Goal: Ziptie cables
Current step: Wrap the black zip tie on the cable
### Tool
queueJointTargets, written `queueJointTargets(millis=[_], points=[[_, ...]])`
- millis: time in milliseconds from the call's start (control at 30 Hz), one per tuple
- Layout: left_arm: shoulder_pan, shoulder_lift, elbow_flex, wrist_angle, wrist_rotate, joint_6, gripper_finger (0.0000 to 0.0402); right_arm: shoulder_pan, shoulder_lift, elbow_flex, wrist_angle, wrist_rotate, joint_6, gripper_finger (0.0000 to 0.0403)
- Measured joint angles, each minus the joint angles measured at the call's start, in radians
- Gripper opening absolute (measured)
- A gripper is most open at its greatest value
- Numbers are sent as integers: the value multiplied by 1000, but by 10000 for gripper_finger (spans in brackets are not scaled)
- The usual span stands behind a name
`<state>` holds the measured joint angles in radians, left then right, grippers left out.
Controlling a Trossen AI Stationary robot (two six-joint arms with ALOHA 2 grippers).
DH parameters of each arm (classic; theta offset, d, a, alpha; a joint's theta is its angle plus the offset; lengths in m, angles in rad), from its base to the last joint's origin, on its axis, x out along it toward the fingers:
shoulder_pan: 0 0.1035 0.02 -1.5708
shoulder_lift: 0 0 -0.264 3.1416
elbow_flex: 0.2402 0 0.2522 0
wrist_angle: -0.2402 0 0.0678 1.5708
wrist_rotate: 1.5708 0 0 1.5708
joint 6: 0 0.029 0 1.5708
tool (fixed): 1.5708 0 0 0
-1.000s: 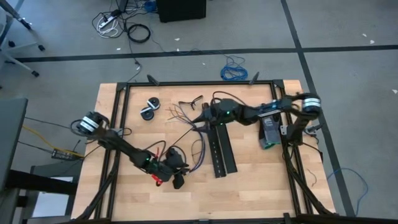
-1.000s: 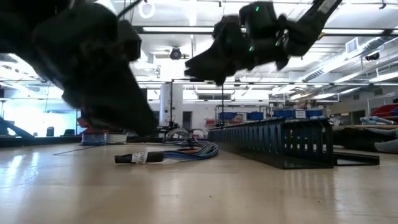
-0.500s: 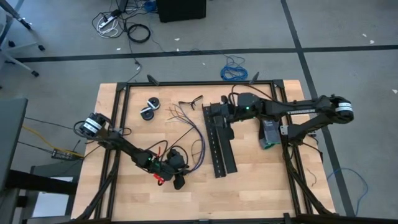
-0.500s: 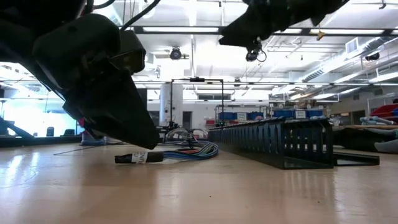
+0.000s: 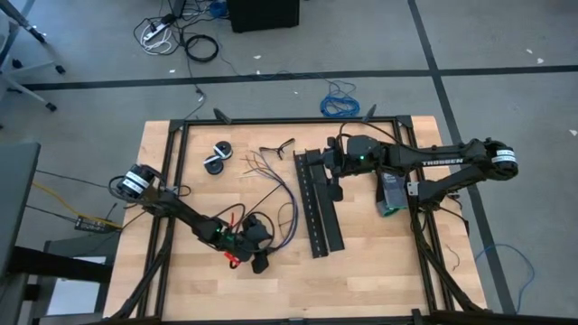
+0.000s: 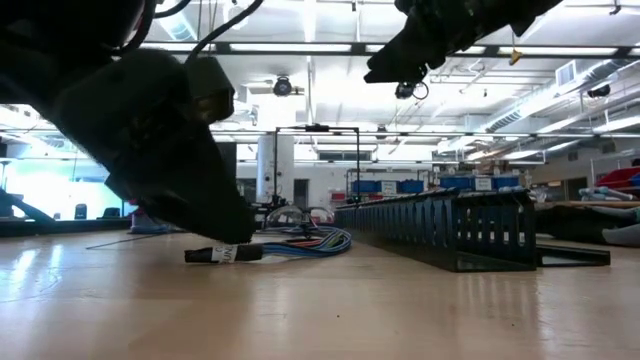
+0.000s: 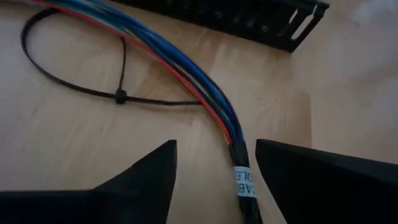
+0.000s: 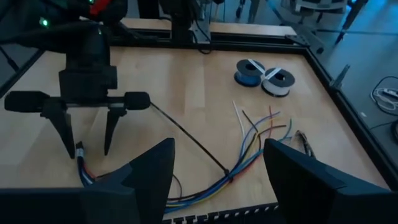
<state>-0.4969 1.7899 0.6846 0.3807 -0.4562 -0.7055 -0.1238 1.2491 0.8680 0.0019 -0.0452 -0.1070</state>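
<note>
The cables (image 5: 287, 203) are a bundle of blue, red and pale wires curving across the table. The wires splay out at the far end (image 5: 257, 162), and the near end has a black sleeve with a white label (image 7: 242, 174). A thin black ziptie (image 7: 120, 96) is looped loosely around the bundle, its tail (image 8: 186, 140) lying on the wood. My left gripper (image 5: 256, 244) points down, open, one finger on either side of the sleeved end (image 8: 81, 155). I cannot see it touching. My right gripper (image 5: 327, 171) is open and raised over the black strip.
Two wide black strips (image 5: 318, 208) lie lengthwise mid-table, right of the cables. Two small spools (image 5: 217, 158) and a pair of glasses sit near the far edge. A grey thing with a green edge (image 5: 390, 194) lies at the right.
My right gripper has risen. It has moved toward the table's right edge and now stands high over the black strip. My left gripper has sunk a little toward the sleeved end. The cables have stayed where they were.
</note>
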Motion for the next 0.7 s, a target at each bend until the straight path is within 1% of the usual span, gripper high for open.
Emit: queueJointTargets(millis=[100,200,300,367,500,600,700], points=[[0,33,2,33,18,0,216,0,0,0,0,0,0,239],[0,67,20,43,6,3,216,0,0,0,2,0,0,239],[0,84,46,22,14,19,212,0,0,0,1,0,3,239],[1,84,62,-9,25,29,201,0,0,0,1,0,8,239],[-5,84,95,-91,24,48,156,0,0,0,2,0,8,236],[-5,84,111,-181,25,44,112,0,0,0,2,0,8,235],[-7,83,111,-205,18,45,62,0,0,0,3,0,8,235]])
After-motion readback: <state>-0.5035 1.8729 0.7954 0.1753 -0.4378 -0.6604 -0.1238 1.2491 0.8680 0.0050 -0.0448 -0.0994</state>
